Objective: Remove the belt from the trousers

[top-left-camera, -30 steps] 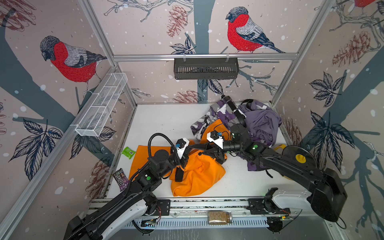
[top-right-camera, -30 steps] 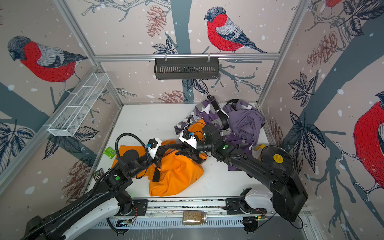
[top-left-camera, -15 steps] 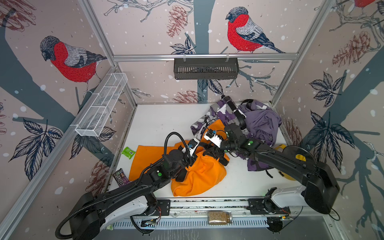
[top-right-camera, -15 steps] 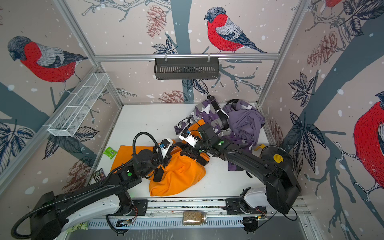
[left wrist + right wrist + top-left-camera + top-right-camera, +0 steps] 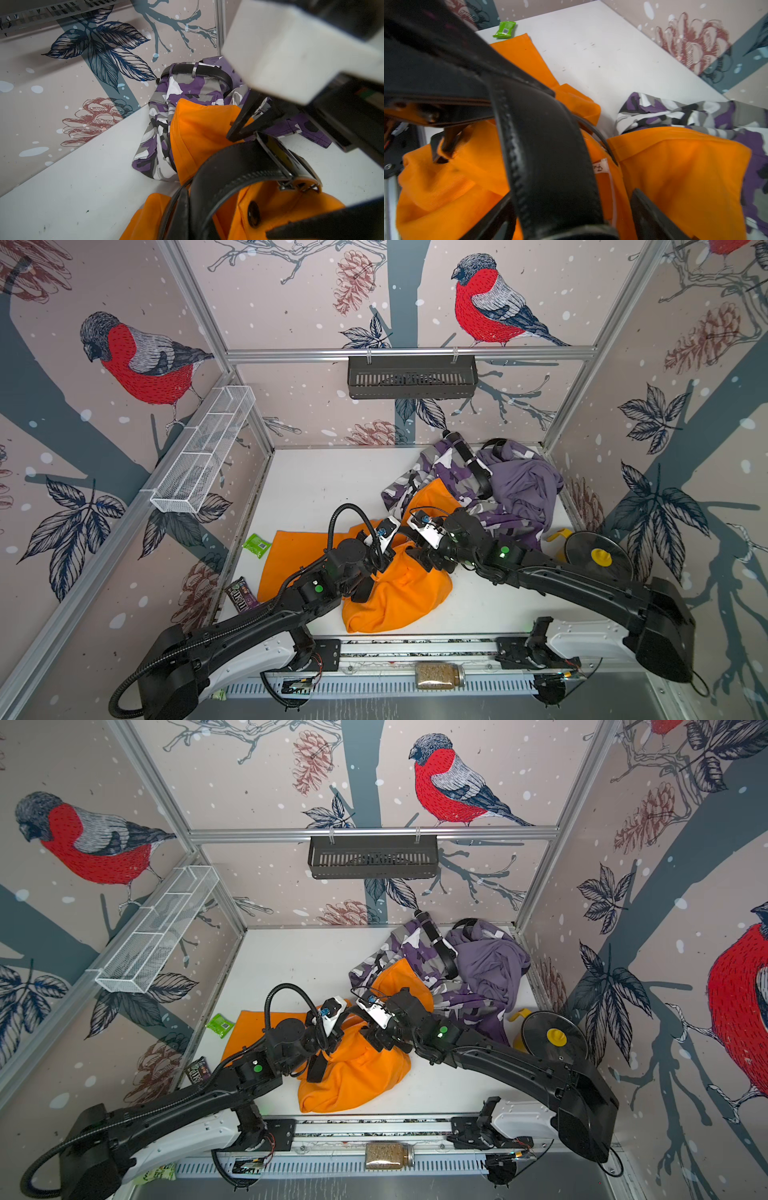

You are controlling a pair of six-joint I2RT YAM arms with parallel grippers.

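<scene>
Straddling belt strap, R gripper jaws apart (beside buckle); L gripper clamped on belt.

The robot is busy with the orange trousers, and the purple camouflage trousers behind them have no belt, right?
Not quite: the purple camouflage trousers do have a black belt threaded through their waist loops, as the left wrist view shows. The robot is indeed busy with the orange trousers.
</scene>
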